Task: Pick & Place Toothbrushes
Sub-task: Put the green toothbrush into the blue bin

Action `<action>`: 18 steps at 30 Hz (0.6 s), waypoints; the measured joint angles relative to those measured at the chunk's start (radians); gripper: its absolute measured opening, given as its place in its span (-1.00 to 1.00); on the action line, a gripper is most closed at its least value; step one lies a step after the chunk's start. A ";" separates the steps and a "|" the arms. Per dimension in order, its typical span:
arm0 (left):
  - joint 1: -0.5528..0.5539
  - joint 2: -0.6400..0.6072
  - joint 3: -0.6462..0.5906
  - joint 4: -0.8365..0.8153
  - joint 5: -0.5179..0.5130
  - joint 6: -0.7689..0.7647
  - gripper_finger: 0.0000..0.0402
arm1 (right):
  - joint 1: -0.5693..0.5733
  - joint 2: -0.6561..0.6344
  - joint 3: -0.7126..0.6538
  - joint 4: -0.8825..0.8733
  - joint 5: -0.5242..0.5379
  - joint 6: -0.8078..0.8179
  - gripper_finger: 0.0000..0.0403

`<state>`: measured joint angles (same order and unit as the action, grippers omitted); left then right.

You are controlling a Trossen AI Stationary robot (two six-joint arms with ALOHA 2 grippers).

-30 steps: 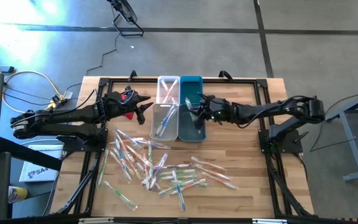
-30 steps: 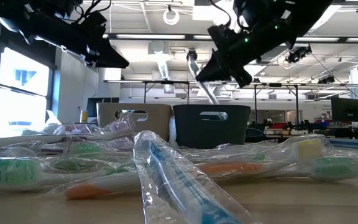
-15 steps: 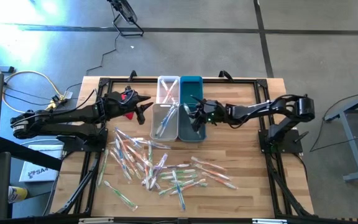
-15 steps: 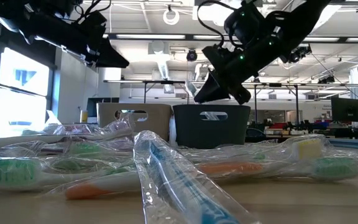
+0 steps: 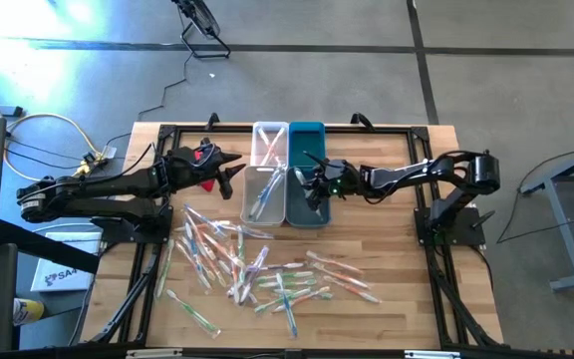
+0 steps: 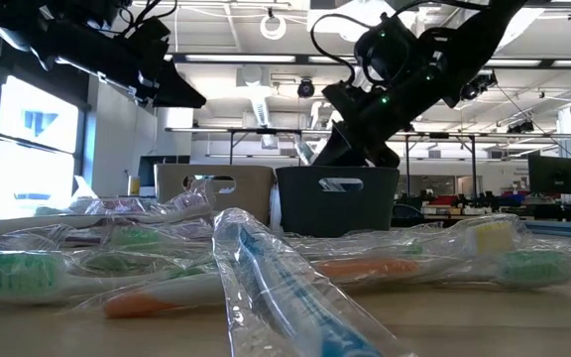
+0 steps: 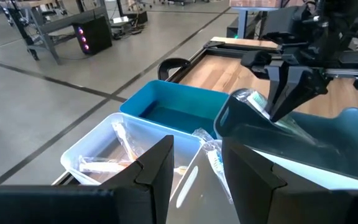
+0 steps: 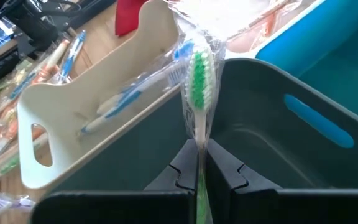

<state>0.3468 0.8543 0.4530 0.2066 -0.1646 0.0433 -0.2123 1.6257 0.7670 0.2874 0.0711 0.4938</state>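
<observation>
Right tool [image 8: 197, 163] grips 1 toothbrush [image 8: 198, 87]; roughly 30 loose.

Grey concrete floor [image 5: 267, 80] with dark seams surrounds the wooden counter [image 5: 397, 249]. Sunlight glares on the floor at ten o'clock. Across the room, bright windows [image 6: 8, 149] stand at nine o'clock, ceiling strip lights [image 6: 226, 58] at twelve, and desks with monitors [image 6: 555, 176] at three

Four bins [image 5: 287, 175] are standing at the back middle of the counter [image 5: 397, 259]. The loose toothbrushes [image 5: 257, 269] are lying in front of them. The left claw [image 5: 235, 170] is hanging left of the bins, the right claw [image 5: 310, 181] over them.
</observation>
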 joint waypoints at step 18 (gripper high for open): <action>0.000 0.000 0.000 -0.023 0.000 0.000 -0.34 | 0.009 0.000 0.000 -0.006 0.008 -0.080 -0.60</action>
<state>0.3470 0.8547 0.4530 0.1835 -0.1649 0.0436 -0.2035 1.6257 0.7670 0.2810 0.0795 0.4137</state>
